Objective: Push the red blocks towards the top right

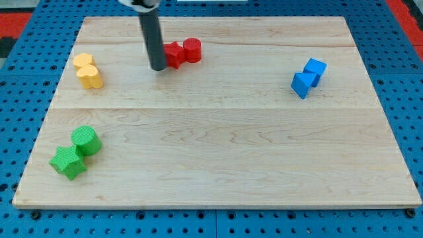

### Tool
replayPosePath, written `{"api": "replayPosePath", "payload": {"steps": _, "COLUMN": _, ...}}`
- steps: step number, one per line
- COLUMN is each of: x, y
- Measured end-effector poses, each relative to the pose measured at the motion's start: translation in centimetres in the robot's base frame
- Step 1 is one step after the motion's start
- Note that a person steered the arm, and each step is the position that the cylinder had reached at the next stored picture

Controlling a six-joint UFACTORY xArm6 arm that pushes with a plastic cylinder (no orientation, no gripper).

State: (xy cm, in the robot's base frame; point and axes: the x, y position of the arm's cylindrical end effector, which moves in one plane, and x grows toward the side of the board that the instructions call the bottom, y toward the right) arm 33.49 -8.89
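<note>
Two red blocks sit together near the view's top, left of centre: a red cylinder [192, 49] and, touching its left side, a second red block [174, 54] whose shape is partly hidden by the rod. My tip [158, 67] rests on the board right against the left side of that second red block, at the view's left of both red blocks. The dark rod rises from the tip to the view's top edge.
The wooden board [218, 145] lies on a blue pegboard. Two yellow blocks [88, 71] sit at the upper left. A green cylinder [86, 140] and a green star [67, 162] sit at the lower left. A blue cube and a blue triangular block sit at the upper right.
</note>
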Motion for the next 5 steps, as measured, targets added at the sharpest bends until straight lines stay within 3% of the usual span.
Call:
{"api": "replayPosePath", "payload": {"steps": 1, "x": -1.5, "y": 3.6}}
{"api": "replayPosePath", "payload": {"steps": 2, "x": -0.8, "y": 2.6}}
{"api": "replayPosePath", "payload": {"steps": 3, "x": -0.4, "y": -5.0}}
{"api": "replayPosePath", "payload": {"steps": 4, "x": -3.8, "y": -3.1}}
{"api": "replayPosePath", "payload": {"steps": 5, "x": -4.1, "y": 2.6}}
